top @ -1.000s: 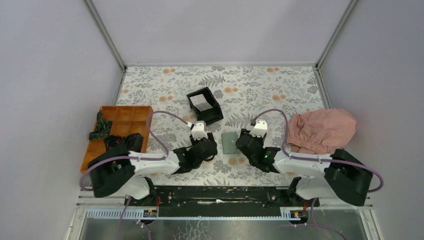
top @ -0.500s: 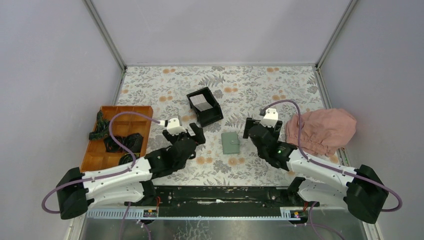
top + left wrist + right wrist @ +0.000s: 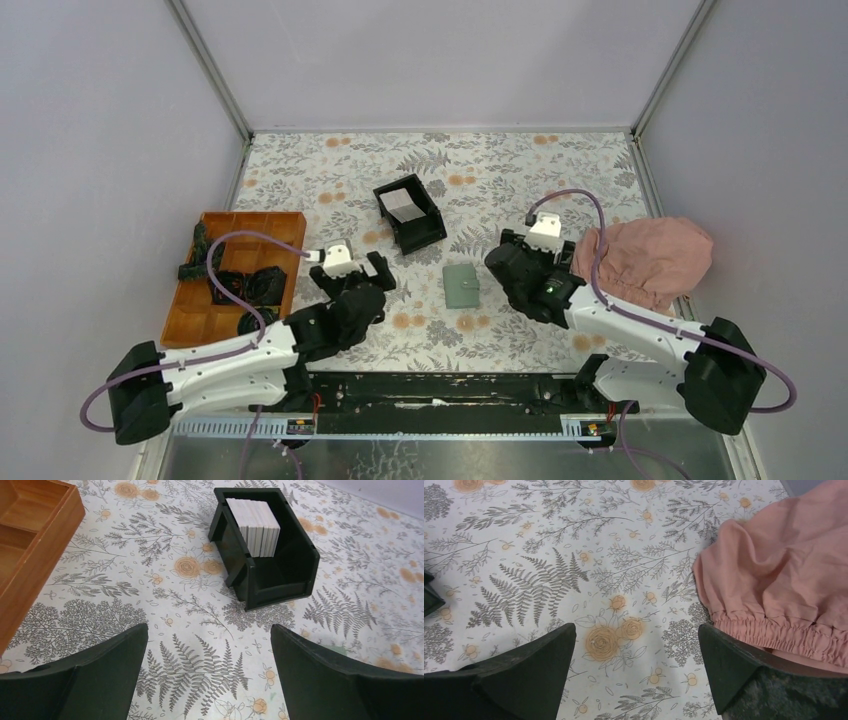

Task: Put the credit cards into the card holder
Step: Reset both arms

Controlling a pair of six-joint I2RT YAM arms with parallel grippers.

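You face a floral-patterned worktop (image 3: 500,160) boxed in by plain pale grey walls (image 3: 440,60) and aluminium corner posts (image 3: 211,70).

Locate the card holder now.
Top view: the card holder lies flat near the centre, just on the near side of the black box, left of the pink cloth.

The sage-green card holder (image 3: 461,285) lies flat and closed. The pale credit cards (image 3: 255,525) stand on edge, packed together in a black box (image 3: 272,587) at its eleven o'clock.
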